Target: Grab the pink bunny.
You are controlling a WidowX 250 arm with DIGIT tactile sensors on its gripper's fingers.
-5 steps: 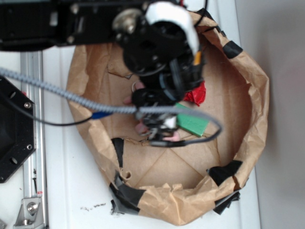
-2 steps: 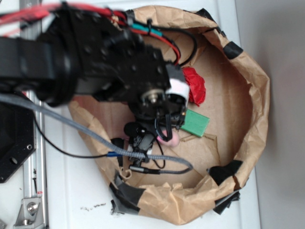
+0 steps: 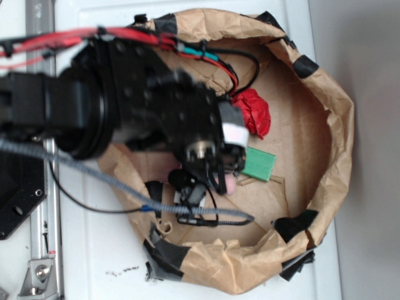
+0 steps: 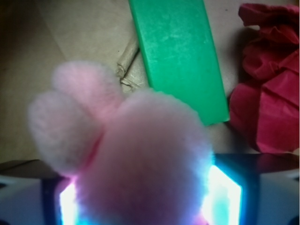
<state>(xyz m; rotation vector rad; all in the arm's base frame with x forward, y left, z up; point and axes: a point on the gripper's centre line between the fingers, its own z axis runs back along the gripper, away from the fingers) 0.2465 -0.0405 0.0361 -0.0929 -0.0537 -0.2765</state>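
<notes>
From where I stand, the black arm (image 3: 94, 119) reaches in from the left of the frame over the brown paper basin (image 3: 337, 125). Its end effector (image 3: 219, 181) sits low at the centre, closing around the pink bunny (image 4: 140, 159), which fills the wrist view's lower middle. Just right lies the green block (image 4: 180, 56), then the red paper ball (image 4: 269, 89) at the far right.

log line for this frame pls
phase: grasp | hand: low in paper-lined bin, state unclear | pink bunny: right at hand, fills wrist view | green block, red paper ball: beyond bunny, untouched
</notes>
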